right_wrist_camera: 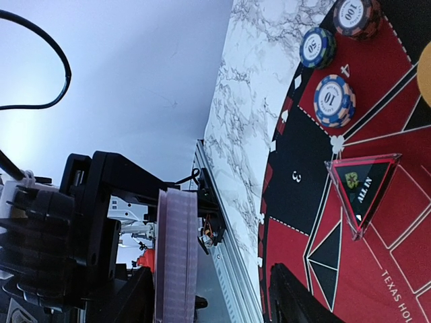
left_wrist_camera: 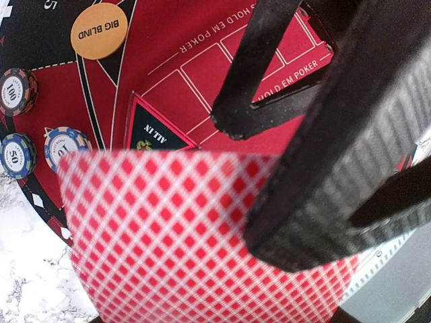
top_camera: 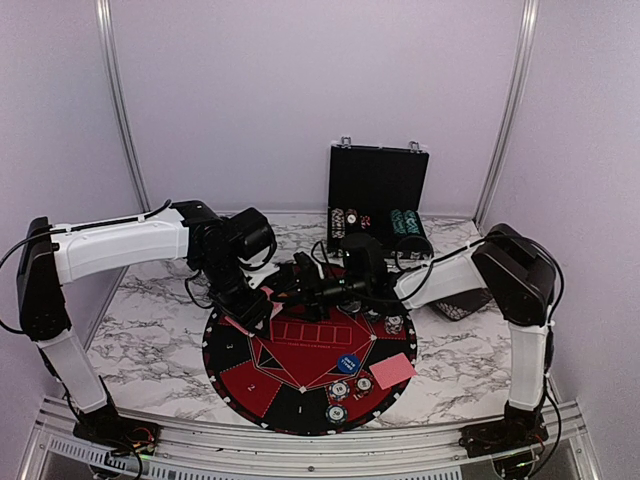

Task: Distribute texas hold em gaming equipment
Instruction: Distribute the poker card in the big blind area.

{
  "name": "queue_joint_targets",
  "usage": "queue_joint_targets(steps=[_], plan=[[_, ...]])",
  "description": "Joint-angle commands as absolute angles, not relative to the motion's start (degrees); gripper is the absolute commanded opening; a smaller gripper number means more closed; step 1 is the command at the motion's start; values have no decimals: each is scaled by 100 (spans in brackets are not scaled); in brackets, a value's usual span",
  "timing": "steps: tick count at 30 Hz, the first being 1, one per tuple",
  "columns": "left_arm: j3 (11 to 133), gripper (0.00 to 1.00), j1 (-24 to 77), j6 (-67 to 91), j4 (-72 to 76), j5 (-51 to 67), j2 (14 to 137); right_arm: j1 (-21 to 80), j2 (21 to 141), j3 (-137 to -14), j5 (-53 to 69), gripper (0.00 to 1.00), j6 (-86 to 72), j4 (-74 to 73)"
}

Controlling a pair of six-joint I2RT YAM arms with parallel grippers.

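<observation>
Covered: black patterned square dish [top_camera: 466, 304], mostly under the right forearm, off the big round red-and-black mat [top_camera: 300, 345] at 2 o'clock.
Cut off: red-backed, white-latticed playing cards [left_wrist_camera: 188, 235] fill the lower half of the left wrist view, blurred and running out of frame at the bottom. The right wrist view shows them edge-on as a pale pink stack.
Left gripper [top_camera: 252, 308]: clenched on those playing cards above the mat's rim at 10 o'clock. A carbon-weave finger [left_wrist_camera: 323, 182] lies across the card back.
Right gripper [top_camera: 298, 285]: released, fingers spread with nothing clamped, over the mat at 12 o'clock, facing the left gripper. Its own view shows only finger stubs, and whether it touches the held cards cannot be told.
Loose cards: flat red-backed pile [top_camera: 392, 370] on the mat at 4 o'clock.
Discs: orange round disc [left_wrist_camera: 99, 31] lettered BIG BLIND and blue round disc [top_camera: 348, 363], both flat on the mat.
Chips: striped-edge poker chips [right_wrist_camera: 335, 99] marked 100, 50 and 10, side by side near the mat's rim.
Triangle: clear red-edged triangular marker [right_wrist_camera: 360, 188], flat on the mat.
Surface: white grey-veined marble tabletop [top_camera: 150, 345] under the mat.
Room: pale lilac walls and aluminium frame posts [top_camera: 118, 110]. An open black chip case [top_camera: 378, 180] stands at 12 o'clock against the back wall.
</observation>
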State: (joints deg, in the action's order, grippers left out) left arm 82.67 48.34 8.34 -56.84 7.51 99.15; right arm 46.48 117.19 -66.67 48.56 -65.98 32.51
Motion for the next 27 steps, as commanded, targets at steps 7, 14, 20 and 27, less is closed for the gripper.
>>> queue_joint_targets(steps=[7,14,20,27], plan=[[8314,51,4824,800,-5651,790,9723,4523,11445,-6548,4799,56,-6501,3199],[8308,51,4825,789,-5653,775,9742,4517,11360,-6557,4808,56,-6513,3203],[8246,51,4823,800,-5660,756,9736,4474,11193,-6477,4808,52,-6512,3199],[8244,51,4824,801,-5660,748,9760,4463,11022,-6403,4782,48,-6508,3184]])
